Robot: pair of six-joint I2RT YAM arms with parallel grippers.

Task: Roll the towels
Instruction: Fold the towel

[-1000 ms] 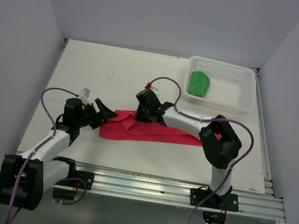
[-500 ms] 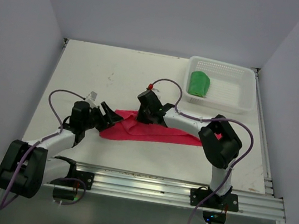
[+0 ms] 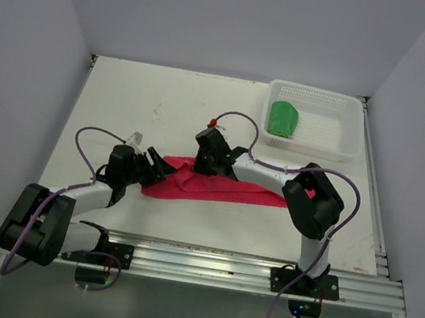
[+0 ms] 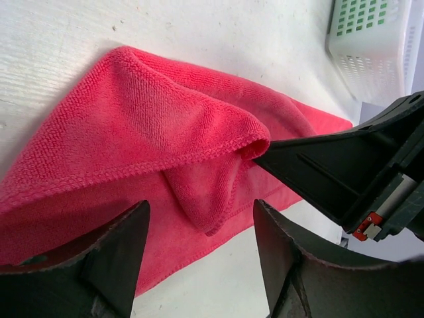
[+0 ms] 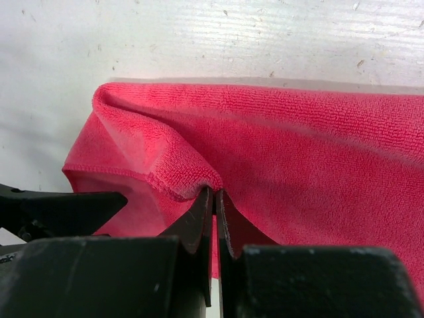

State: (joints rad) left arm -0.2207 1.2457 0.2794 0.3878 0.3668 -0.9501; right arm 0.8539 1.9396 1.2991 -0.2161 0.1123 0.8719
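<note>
top view: the pink-red towel [image 3: 228,187] lies as a long strip on the surface [image 3: 141,100], between the two arms. the green towel [image 3: 283,119] sits bundled in the basket [image 3: 334,145] at the far right corner, well apart, so the pink one looks like the piece in hand. the right fingers [image 3: 200,168] are down on the strip's left part and the left fingers [image 3: 157,164] stand just beside its left end. the right arm reaches over the cloth's length, which the roll will have to travel along.

left wrist view: the left fingers are partly open, one on each side of a drooping flap, with nothing between them gripped. the right fingers' tip meets the raised hem close ahead.

right wrist view: the right fingers are closed tight, pinching a fold of hem lifted off the surface.

judgement: the roll's first turn is only starting. next, the left fingers need to close on the flap beside that pinch, then both turn the end over evenly. the two sets of fingers are near enough to knock each other.
</note>
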